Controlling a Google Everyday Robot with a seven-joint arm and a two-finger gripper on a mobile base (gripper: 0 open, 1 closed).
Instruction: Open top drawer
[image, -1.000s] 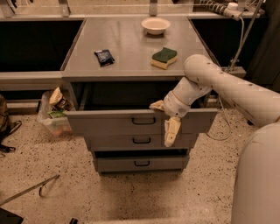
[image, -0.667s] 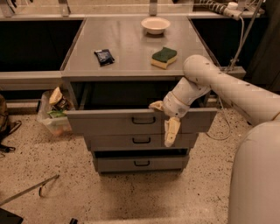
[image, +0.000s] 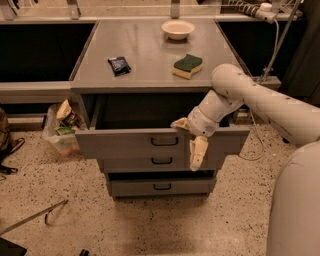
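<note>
The gripper (image: 184, 145) sits at the top drawer's (image: 125, 143) front panel, right of centre, with its fingers spread wide and released. One finger (image: 179, 123) lies along the panel's top edge, and the other hangs down in front towards 6 o'clock. The black bar handle (image: 164, 141) is just beside the gripper at 9 o'clock, untouched.

The top drawer stands well out from the cabinet and its dark interior shows. Two shorter drawers (image: 130, 164) sit below it at 6 o'clock. The arm (image: 260, 102) runs off towards 2 o'clock.

On the cabinet top (image: 150, 70), a green sponge (image: 188, 66) lies at 12 o'clock from the gripper. A bowl (image: 178, 29) sits beyond it, and a black packet (image: 119, 65) lies at 11 o'clock.
</note>
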